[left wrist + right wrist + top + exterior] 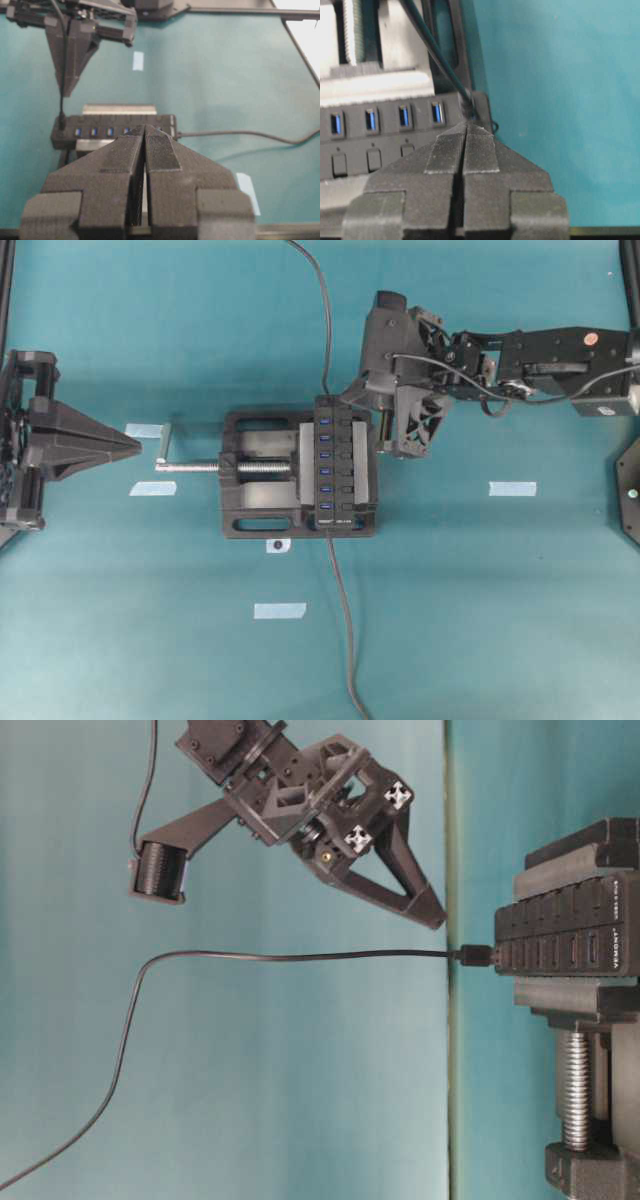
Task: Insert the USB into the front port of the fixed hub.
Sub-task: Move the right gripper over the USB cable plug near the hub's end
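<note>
Six blue ports on one fixed hub; one USB; five tape strips.

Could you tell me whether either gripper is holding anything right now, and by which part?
Nothing is held. The left gripper and right gripper are both shut and empty; the USB sits at the fixed hub.

Black USB plugged into end of clamped fixed hub.

Teal tabletop, pale tape strips.
</note>
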